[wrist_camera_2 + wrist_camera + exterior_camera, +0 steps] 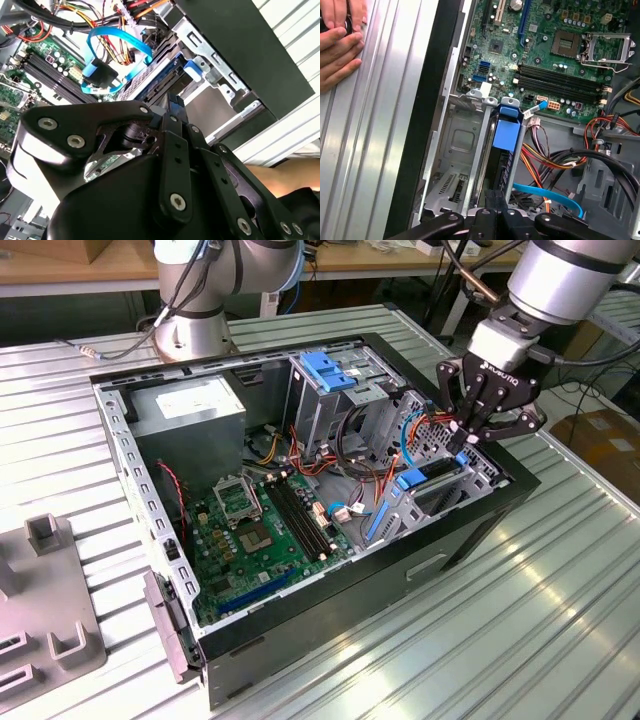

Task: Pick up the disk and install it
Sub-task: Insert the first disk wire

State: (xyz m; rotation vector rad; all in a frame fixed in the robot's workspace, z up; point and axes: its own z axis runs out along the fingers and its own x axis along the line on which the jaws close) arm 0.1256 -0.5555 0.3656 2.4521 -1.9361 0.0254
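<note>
We found gripper (467, 437) clenched, tips together, apparently pressing on disk (506, 134). Disk stood on edge in drive cage (454, 142) slot, lower centre of first wrist view. Risks, as we judged them: off-line push could jam carrier in rails; blue cable (535, 191) just beside could snag. Disk showed dark grey body, bright blue carrier, tab at end.

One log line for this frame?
phase: install | gripper: fingers shut on disk | disk: in drive cage slot | hand: on table beside case
</note>
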